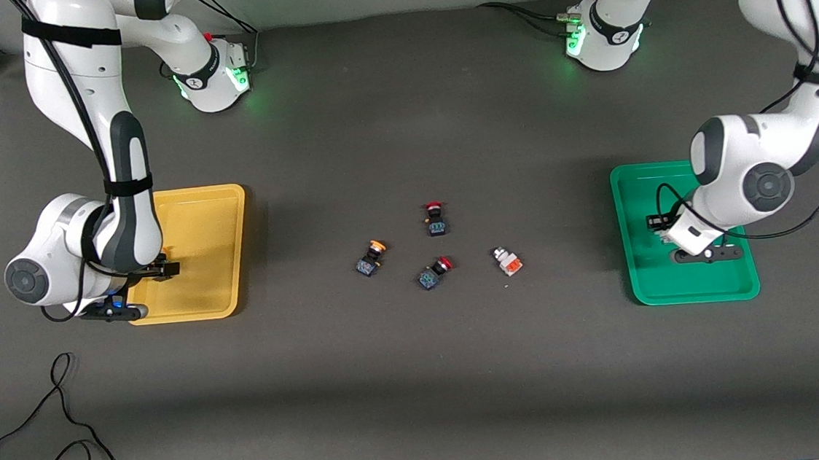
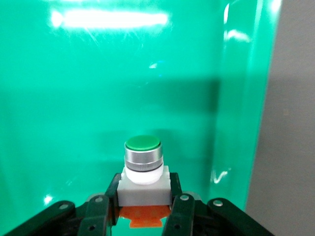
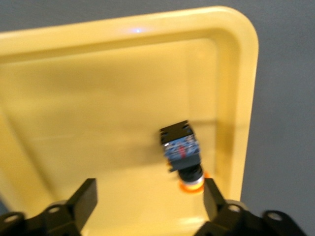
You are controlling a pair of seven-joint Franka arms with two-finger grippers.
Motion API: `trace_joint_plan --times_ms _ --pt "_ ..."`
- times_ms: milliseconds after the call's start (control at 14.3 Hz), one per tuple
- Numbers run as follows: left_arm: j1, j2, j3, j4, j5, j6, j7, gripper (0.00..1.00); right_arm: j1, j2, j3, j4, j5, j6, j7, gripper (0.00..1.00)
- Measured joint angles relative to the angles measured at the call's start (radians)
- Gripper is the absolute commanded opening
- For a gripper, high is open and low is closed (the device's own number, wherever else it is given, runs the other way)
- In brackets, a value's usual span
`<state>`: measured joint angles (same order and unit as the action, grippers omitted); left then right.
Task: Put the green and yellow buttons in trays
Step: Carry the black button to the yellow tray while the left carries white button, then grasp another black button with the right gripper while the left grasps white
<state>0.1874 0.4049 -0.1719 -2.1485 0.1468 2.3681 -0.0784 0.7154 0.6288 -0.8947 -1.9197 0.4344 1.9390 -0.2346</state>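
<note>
My left gripper (image 2: pixel 144 196) is shut on a white-grey button with a green cap (image 2: pixel 142 167) and an orange block, held upright just over the floor of the green tray (image 2: pixel 74 98). In the front view this gripper (image 1: pixel 656 225) is over the green tray (image 1: pixel 647 281). My right gripper (image 3: pixel 149 191) is open over the yellow tray (image 3: pixel 98 88), where a yellow-capped button (image 3: pixel 182 152) lies on its side close to one finger. In the front view the right gripper (image 1: pixel 162 268) is over the yellow tray (image 1: pixel 212 223). A yellow-capped button (image 1: pixel 371 257) and a white-grey button with an orange block (image 1: pixel 507 260) lie mid-table.
Two red-capped switches lie mid-table, one (image 1: pixel 436 219) farther from the front camera, one (image 1: pixel 433 273) between the loose yellow-capped and white-grey buttons. Black cables (image 1: pixel 67 432) trail on the table near the front edge at the right arm's end.
</note>
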Motion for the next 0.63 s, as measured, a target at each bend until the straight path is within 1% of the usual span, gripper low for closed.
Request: trace_joint_plan --times_ms 70,140,209,279,419,488,628 --pt "0.006 0.012 0.0 0.0 0.002 0.01 0.004 0.69 0.006 -0.001 0.001 0.044 0.001 -0.049 0.051 1.0" --pt "0.008 0.014 0.0 0.0 0.002 0.011 0.005 1.0 0.019 -0.002 0.006 0.092 0.003 -0.094 0.116 1.0" --pt "0.009 0.012 0.0 0.003 0.003 0.011 0.007 1.0 0.035 -0.003 0.023 0.14 0.005 -0.127 0.196 1.0" --pt "0.009 0.009 -0.001 0.007 0.003 0.011 0.012 1.0 0.049 -0.004 0.056 0.184 0.009 -0.146 0.284 1.0" --pt "0.011 -0.002 -0.001 0.022 0.003 -0.001 0.029 1.0 0.065 -0.003 0.147 0.256 0.043 -0.152 0.472 1.0" --pt "0.016 -0.013 -0.002 0.039 0.003 -0.031 0.033 1.0 0.069 0.0 0.194 0.289 0.065 -0.152 0.558 1.0" --pt "0.027 -0.043 -0.004 0.102 0.003 -0.139 0.042 1.0 0.071 0.013 0.276 0.354 0.097 -0.152 0.711 1.0"
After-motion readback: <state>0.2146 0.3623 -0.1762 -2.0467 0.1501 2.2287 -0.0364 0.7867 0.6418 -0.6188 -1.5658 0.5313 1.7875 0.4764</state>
